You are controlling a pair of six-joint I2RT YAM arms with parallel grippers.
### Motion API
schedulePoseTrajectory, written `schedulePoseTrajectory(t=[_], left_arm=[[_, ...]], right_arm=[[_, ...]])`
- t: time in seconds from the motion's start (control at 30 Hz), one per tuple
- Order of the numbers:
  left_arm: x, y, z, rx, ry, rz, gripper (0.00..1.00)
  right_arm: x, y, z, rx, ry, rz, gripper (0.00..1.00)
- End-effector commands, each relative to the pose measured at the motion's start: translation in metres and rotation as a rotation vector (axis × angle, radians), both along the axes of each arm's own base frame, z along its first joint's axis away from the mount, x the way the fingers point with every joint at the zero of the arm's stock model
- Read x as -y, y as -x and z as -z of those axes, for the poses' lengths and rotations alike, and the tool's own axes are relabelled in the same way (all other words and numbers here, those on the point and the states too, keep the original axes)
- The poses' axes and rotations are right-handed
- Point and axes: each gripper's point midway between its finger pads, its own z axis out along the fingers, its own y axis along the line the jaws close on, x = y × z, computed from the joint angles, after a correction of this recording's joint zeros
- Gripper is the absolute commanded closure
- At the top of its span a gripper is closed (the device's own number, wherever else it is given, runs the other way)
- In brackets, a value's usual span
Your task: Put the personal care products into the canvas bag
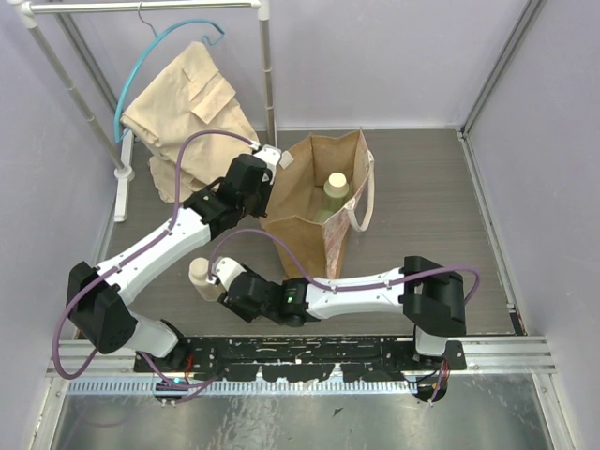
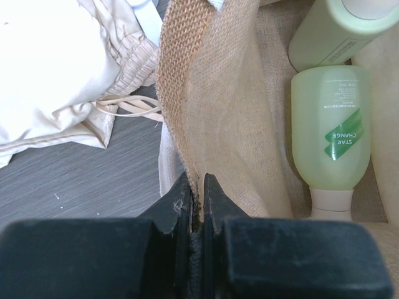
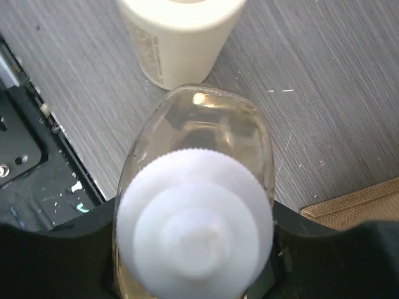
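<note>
Right hand [image 3: 194, 249] straddles the upright amber bottle [image 3: 199, 137] at the surface's near-left edge. I can't tell if it's clamped. The bag [image 1: 300, 234] stands just behind-right, its rim pinched in the left hand [image 2: 194, 193].

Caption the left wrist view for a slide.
Left gripper pinches the canvas bag rim; labelled green bottle and second green bottle inside.

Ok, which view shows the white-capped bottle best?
Right wrist: the white-capped bottle fills the frame, cap toward the camera, between the right hand's fingers. From the top external view that hand hides nearly all of it; the left wrist view shows none.
</note>
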Motion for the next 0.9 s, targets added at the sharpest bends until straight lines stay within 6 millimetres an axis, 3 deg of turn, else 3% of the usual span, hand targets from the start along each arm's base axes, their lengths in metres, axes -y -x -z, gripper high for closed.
schedulePoseTrajectory(t=[0.0, 0.17, 0.43, 0.77, 0.87], left_arm=[[-0.006, 0.002, -0.002, 0.018, -0.002, -0.002, 1.0], [-0.004, 0.001, -0.002, 0.016, 0.005, -0.001, 1.0], [-0.002, 0.001, 0.006, -0.005, 0.008, -0.001, 1.0], [-0.002, 0.001, 0.007, -0.008, 0.009, -0.007, 1.0], [-0.001, 0.001, 0.008, -0.012, 0.011, -0.008, 1.0]], right_arm=[[-0.011, -0.007, -0.012, 0.021, -0.063, 0.032, 0.62], [0.001, -0.007, -0.015, 0.014, -0.076, 0.061, 0.86], [0.04, -0.003, -0.023, -0.006, -0.091, 0.127, 0.98], [0.128, 0.015, -0.087, -0.101, -0.141, 0.255, 0.99], [0.152, 0.015, -0.114, -0.099, -0.142, 0.304, 0.99]])
